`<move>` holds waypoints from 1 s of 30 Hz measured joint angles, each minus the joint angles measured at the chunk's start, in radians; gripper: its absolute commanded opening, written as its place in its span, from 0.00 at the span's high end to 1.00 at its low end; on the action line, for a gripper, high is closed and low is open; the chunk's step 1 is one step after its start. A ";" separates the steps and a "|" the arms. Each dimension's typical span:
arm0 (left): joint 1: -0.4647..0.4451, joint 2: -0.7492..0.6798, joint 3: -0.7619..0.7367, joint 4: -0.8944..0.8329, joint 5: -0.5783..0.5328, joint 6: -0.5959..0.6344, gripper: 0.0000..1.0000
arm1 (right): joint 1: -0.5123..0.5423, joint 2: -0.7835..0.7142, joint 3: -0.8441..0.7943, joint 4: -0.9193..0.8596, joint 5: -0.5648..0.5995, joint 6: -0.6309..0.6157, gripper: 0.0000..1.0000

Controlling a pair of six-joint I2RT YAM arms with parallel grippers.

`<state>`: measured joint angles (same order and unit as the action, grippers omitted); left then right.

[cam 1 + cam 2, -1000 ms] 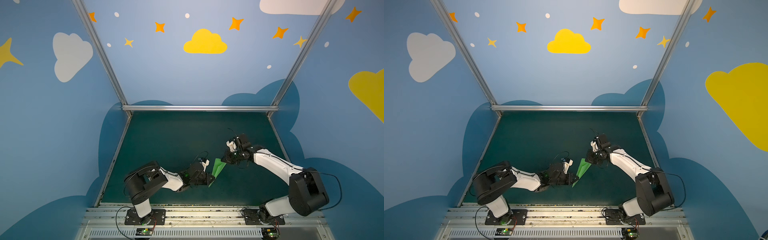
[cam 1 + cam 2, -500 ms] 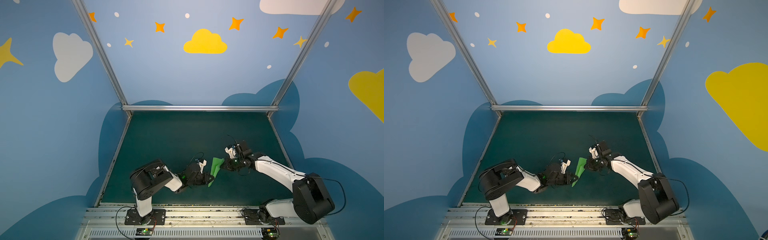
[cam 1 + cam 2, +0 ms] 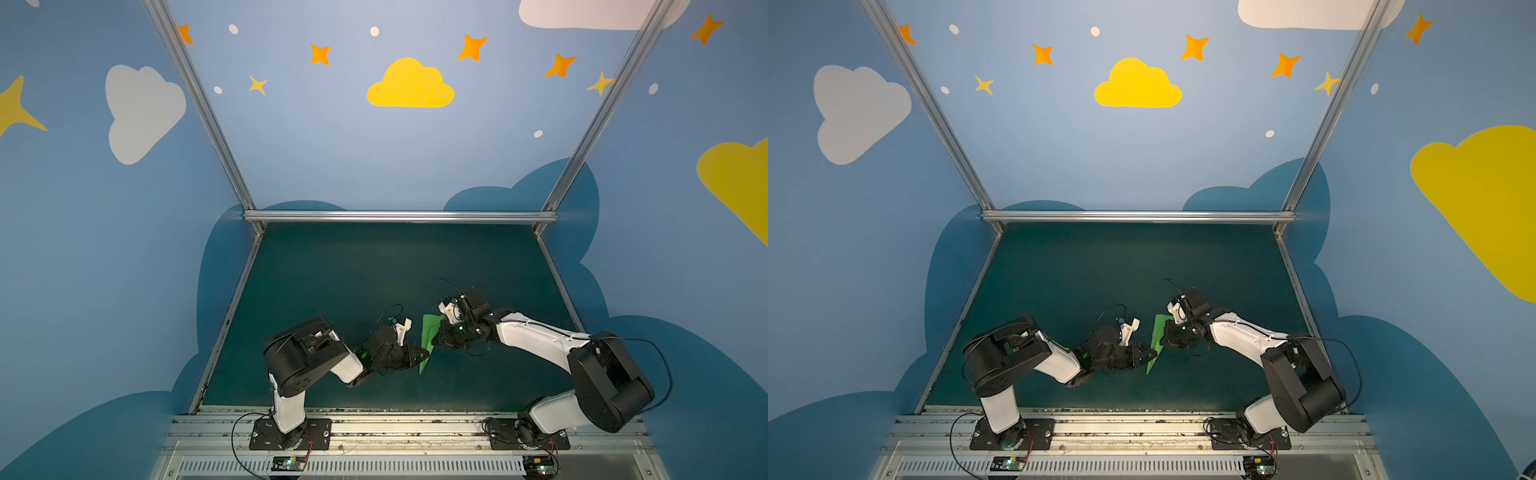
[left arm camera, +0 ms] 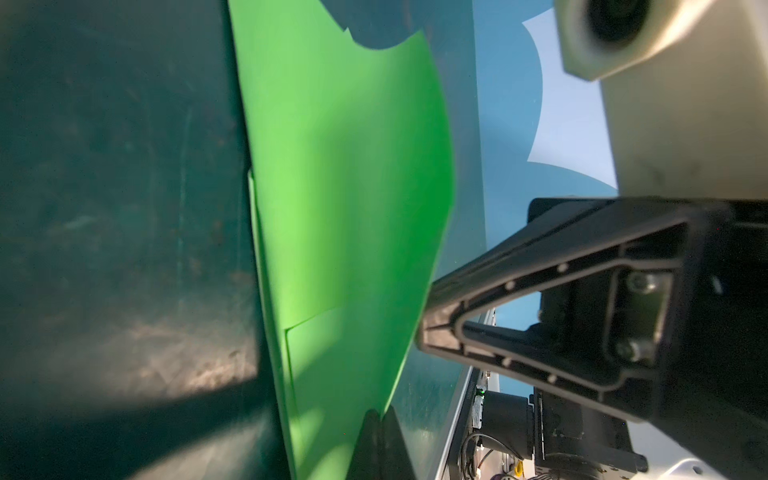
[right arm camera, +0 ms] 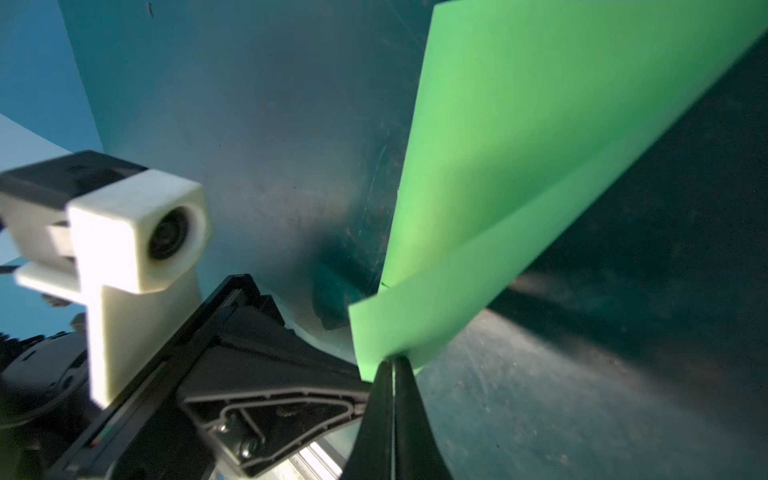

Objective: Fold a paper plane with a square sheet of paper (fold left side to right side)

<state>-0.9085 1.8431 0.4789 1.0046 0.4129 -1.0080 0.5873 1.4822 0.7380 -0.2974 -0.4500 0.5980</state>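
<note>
The square sheet of paper [image 3: 428, 334] is bright green and folded into a slim pointed paper plane shape, wide at its far end and tapering to a tip near the front. It lies on the mat with one flap lifted, also seen as the paper [image 3: 1156, 336]. My left gripper [image 3: 425, 355] is shut on its near part from the left; in the left wrist view this left gripper [image 4: 380, 415] pinches the paper [image 4: 345, 187]. My right gripper [image 3: 434, 343] is shut on its edge from the right; in the right wrist view this right gripper [image 5: 392, 365] clamps the paper [image 5: 519, 145].
The dark teal mat [image 3: 374, 270] stretches behind the arms to the metal back rail [image 3: 399, 216]. Blue walls close the left and right sides. Both arm bases stand on the front rail [image 3: 407, 424]. The two grippers are almost touching.
My right gripper has moved left and toward the front with the paper, ending close to the left gripper. The paper's wide end has swung left. The left elbow has shifted right.
</note>
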 measured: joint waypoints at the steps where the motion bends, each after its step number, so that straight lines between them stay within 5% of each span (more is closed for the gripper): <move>1: 0.000 0.003 -0.001 0.002 0.001 0.000 0.96 | 0.001 0.009 0.003 0.001 0.002 0.000 1.00; 25: 0.013 0.024 -0.006 0.018 0.023 -0.003 0.96 | 0.013 0.144 0.057 0.059 0.034 0.006 1.00; 30: 0.019 0.024 -0.006 0.017 0.031 0.000 0.88 | 0.016 0.158 0.057 0.069 0.043 0.007 1.00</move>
<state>-0.8898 1.8668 0.4728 1.0218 0.4438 -1.0080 0.6033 1.6402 0.7948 -0.2279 -0.4068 0.6048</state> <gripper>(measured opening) 0.096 0.047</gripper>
